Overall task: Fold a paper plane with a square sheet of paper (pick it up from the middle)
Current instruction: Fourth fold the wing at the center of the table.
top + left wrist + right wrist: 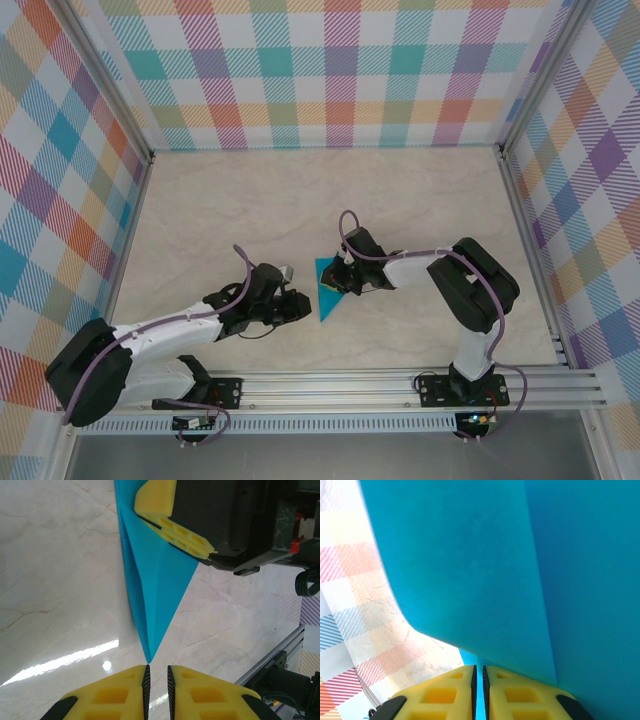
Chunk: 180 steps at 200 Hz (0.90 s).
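Teal paper is what I'm watching, and it no longer reads as a square: the paper plane lies on the table between the two arms as a narrow dart, with a sharp point toward the near edge and a crease down its middle, clear in the left wrist view. The main folds look done to me, so I'd call this late in the job. The right gripper sits over the wide end, and from its own camera the fingers are closed to a thin slit with teal paper running between them, so I read that as a pinch on the plane, while a big flap of the sheet stands up in front of the lens. The left gripper is beside the dart on my left, and in its wrist view the tips are just ajar with nothing in the gap, pointing at the paper's point and just short of it, not touching. What's left, as I judge it: maybe pressing that raised flap flat or a last wing fold, then letting go, though I can't tell from here whether both sides match
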Available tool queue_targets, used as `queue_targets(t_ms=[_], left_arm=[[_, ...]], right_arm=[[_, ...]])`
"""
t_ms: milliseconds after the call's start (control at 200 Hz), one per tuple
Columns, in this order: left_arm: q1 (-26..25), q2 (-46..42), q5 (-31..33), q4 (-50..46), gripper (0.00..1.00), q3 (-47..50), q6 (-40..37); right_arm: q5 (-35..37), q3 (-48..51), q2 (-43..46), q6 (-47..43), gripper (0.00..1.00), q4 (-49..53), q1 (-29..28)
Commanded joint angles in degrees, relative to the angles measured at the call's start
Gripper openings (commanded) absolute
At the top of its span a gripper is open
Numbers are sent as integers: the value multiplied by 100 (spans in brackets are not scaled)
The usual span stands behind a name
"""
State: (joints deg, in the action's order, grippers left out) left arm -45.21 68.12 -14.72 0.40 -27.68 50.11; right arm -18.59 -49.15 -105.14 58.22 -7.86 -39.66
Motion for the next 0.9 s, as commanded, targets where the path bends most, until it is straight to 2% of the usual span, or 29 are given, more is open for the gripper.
queue_targets(t_ms=[0, 320, 705, 895], left_arm=[[41, 349, -179, 429, 19, -391, -72], [-7, 1457, -477, 967, 14, -787, -82], [-286, 2038, -600, 1295, 13, -747, -17], [-396, 2236, -425, 1169, 12, -753, -6]], right_arm=[[261, 53, -118, -258, 15, 1036, -16], [68, -201, -113, -557, 15, 1297, 28], [-118, -269, -113, -693, 16, 1339, 72], [-180, -325, -103, -757, 16, 1404, 81]])
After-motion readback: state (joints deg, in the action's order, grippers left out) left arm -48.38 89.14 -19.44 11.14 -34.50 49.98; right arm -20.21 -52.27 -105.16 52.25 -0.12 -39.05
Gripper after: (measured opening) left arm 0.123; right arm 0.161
